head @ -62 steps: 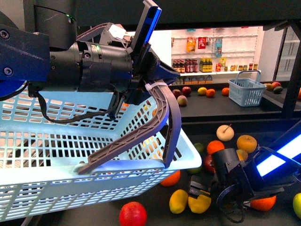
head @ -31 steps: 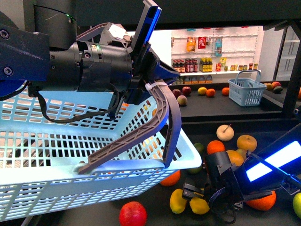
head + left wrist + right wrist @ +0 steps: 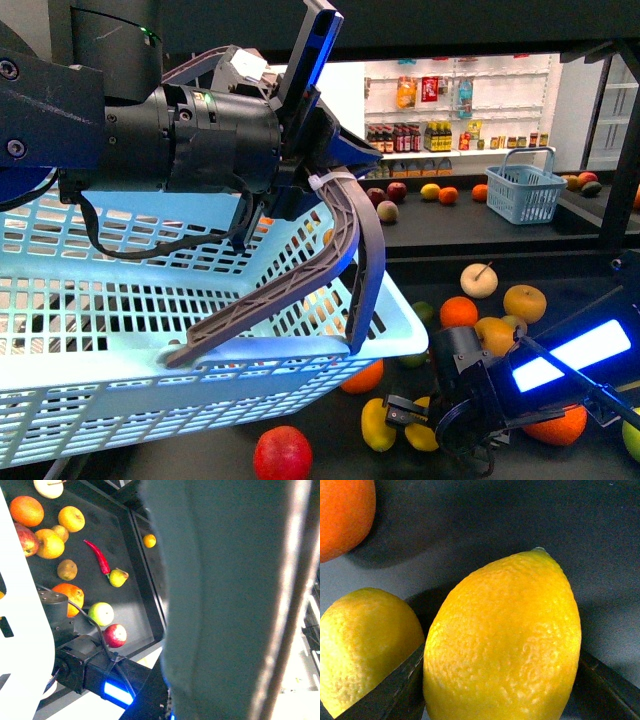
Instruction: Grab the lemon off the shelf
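Large light blue lattice basket (image 3: 300, 345) fills the near left; grey handle (image 3: 340, 240) arched above its rim. Red apple (image 3: 282, 455) just in front of its corner, an orange (image 3: 365, 378) partly tucked under that corner. Farther back: pale stemmed fruit (image 3: 478, 282), second orange (image 3: 458, 312), yellow-orange citrus (image 3: 525, 303), close together. Small blue basket (image 3: 522, 205) stands upright in the distance; white racks of bottles (image 3: 430, 138) behind it. Left wrist view: red chili (image 3: 98, 557) touching a pear (image 3: 118, 577); green apple (image 3: 101, 613) near both.
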{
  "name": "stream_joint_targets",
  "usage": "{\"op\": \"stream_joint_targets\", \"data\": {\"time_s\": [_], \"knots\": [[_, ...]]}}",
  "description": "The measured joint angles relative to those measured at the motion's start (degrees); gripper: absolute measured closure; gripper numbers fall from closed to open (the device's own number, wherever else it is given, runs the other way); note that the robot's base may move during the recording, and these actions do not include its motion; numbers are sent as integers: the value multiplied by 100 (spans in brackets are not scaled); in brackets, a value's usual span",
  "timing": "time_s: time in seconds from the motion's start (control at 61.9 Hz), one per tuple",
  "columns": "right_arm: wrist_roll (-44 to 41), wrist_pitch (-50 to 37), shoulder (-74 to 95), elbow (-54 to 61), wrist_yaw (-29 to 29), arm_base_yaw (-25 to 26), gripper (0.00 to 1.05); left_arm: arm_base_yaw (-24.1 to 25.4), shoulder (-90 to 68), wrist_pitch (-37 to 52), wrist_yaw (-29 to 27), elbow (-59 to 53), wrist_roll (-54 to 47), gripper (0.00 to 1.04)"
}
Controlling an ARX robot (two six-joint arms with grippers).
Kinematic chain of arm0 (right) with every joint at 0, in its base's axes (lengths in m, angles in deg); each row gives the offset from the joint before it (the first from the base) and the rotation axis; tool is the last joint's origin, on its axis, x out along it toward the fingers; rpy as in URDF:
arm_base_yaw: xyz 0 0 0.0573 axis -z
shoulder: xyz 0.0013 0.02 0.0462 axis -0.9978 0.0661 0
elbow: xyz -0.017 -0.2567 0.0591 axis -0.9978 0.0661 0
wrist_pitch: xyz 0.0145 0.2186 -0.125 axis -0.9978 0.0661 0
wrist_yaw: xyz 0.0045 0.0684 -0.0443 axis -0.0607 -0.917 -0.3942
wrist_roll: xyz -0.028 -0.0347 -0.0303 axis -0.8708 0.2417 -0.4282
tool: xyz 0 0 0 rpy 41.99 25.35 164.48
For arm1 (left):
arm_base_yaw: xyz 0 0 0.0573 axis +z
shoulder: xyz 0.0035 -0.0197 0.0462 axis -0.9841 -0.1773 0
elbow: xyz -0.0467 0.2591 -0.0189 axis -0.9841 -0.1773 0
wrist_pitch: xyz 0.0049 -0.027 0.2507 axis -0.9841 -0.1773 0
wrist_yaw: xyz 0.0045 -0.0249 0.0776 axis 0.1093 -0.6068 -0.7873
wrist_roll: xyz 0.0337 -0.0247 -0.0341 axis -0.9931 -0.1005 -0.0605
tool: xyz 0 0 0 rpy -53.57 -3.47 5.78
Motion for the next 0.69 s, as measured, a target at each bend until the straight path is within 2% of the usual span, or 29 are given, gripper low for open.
{"op": "stream_joint_targets", "data": {"time_s": [0.194, 0.339, 0.485, 0.695], "knots": [[7, -101, -35, 114, -17, 24, 34, 0, 0, 0, 0, 0, -2, 98], [20, -326, -302, 612, -61, 92, 34, 0, 0, 0, 0, 0, -2, 98], [-2, -715, -831, 1375, -4, 260, 34, 0, 0, 0, 0, 0, -2, 98], [-181, -1650, -2575, 2911, 50, 807, 34, 0, 0, 0, 2, 0, -2, 98]]}}
